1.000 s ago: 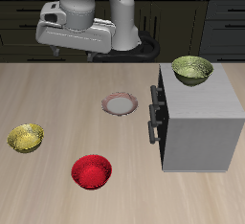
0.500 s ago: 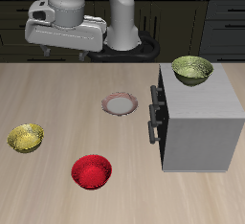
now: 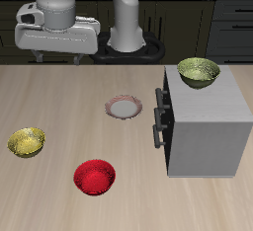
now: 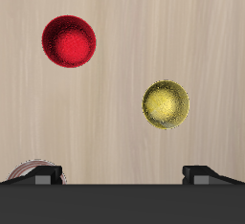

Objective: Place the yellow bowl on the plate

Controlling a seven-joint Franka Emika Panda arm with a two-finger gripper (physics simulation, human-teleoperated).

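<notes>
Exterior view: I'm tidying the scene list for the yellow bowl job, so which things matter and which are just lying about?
Part of the job:
the yellow bowl, on the table
the plate, nothing on it
the gripper, raised, holding nothing

Just lying about:
the red bowl
the olive-green bowl, on top of the grey cabinet

Yellow bowl and plate, apart on the table

The yellow bowl (image 3: 27,142) sits upright and empty, at about eight o'clock from the pink-rimmed plate (image 3: 125,107), which lies flat and bare.
</notes>
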